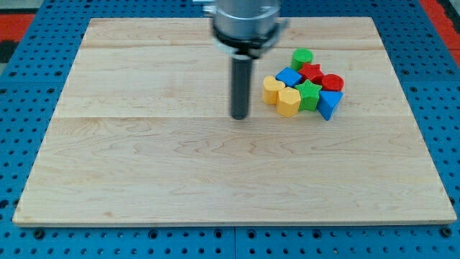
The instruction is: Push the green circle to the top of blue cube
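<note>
The green circle (302,57) sits at the top of a tight cluster of blocks on the wooden board (144,165), right of centre. The blue cube (288,77) lies just below and left of it, touching or nearly touching. My tip (238,116) is in motion low over the board to the left of the cluster, a short gap from the yellow blocks, and touches no block.
The cluster also holds a red star (312,71), a red cylinder (332,82), a green star (309,93), a blue triangular block (329,104), a yellow rounded block (272,89) and a yellow heart-like block (289,101). Blue pegboard (29,72) surrounds the board.
</note>
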You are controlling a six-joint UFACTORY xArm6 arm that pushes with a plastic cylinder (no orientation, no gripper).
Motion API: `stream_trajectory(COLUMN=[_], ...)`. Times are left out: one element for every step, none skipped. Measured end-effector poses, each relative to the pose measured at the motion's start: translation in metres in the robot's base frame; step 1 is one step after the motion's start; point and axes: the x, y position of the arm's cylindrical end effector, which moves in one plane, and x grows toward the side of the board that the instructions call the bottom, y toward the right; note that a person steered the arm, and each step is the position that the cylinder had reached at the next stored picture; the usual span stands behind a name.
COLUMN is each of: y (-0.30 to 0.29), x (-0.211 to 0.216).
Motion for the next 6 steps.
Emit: stream_trajectory(y=[-0.004, 0.050, 0.121, 0.177, 0.177, 0.160], x=[-0.075, -0.146, -0.172, -0.184, -0.154, -0.130])
